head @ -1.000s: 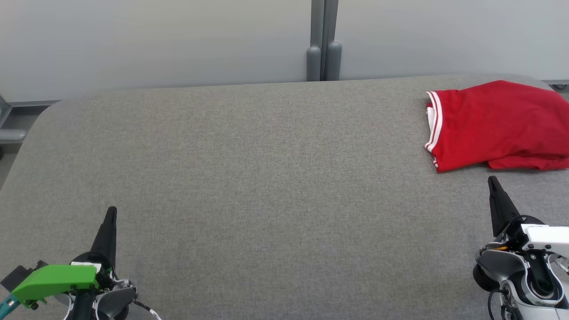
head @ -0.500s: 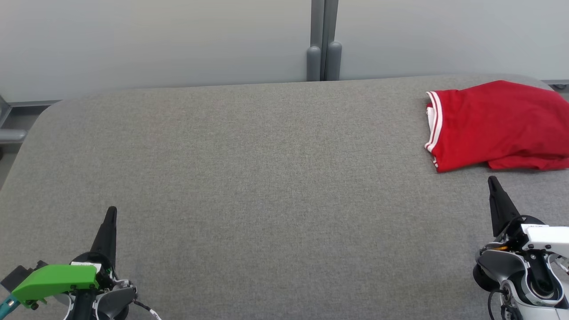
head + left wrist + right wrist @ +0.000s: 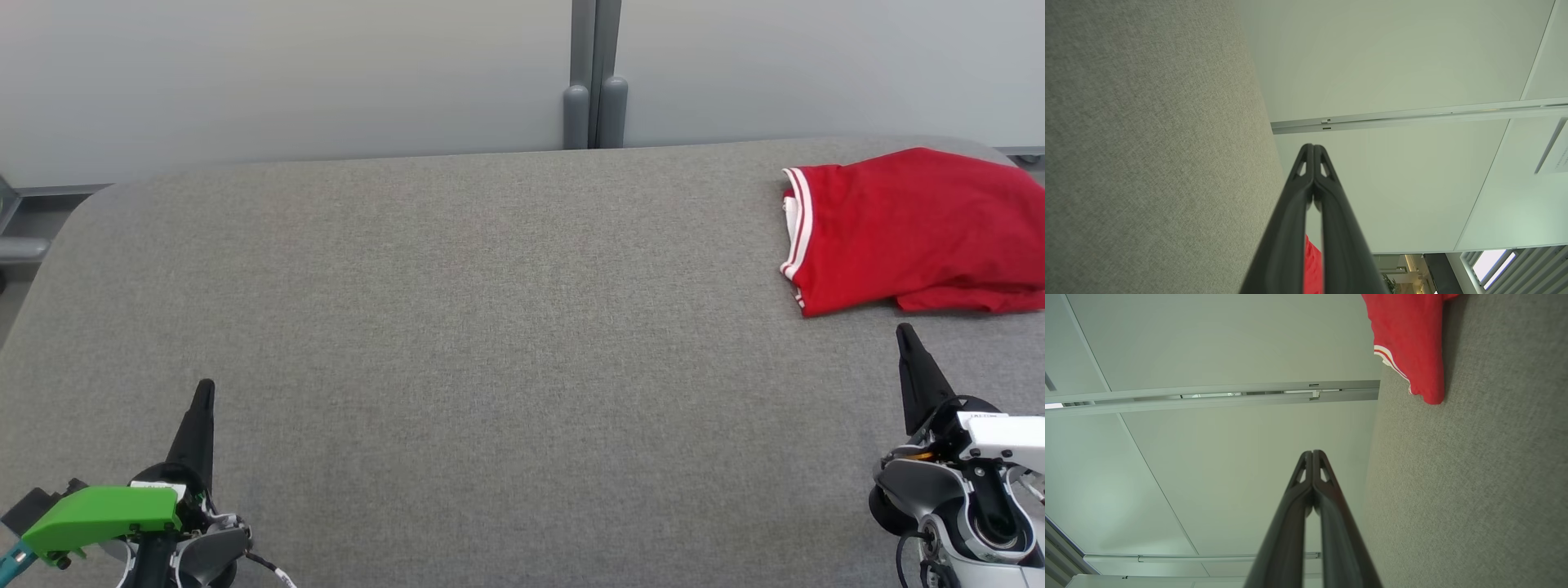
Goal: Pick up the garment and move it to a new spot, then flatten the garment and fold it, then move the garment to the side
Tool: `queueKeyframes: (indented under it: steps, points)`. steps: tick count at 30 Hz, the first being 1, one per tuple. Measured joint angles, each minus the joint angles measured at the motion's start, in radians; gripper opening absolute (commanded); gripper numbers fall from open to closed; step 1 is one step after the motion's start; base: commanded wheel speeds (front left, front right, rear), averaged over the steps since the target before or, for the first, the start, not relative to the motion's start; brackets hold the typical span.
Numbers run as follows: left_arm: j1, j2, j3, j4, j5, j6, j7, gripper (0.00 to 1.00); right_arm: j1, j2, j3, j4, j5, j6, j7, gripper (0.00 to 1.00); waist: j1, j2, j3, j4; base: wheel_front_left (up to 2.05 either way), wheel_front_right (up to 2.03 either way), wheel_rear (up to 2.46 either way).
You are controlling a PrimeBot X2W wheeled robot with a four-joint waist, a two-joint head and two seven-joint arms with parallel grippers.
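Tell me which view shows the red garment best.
The head view: the red garment lies almost whole on the table, cut only by the picture's edge. The right wrist view catches one striped corner; the left wrist view, a red sliver.

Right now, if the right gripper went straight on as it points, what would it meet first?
Probably the wall; the right gripper seems to aim past the garment, though depth is unclear.

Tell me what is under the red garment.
The red garment lies folded on the grey fabric table, near its far right corner. Whether anything sits beneath its layers cannot be seen; the cloth covers that patch.
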Motion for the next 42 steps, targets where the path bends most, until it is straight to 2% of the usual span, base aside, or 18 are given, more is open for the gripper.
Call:
queueKeyframes:
  steps: [42]
  points:
    - [0.0, 0.0, 0.0, 0.0, 0.0, 0.0, 0.0, 0.0, 0.0, 0.0, -0.001, 0.0, 0.0, 0.0, 0.0, 0.0, 0.0, 0.0, 0.0, 0.0, 0.0, 0.0, 0.0]
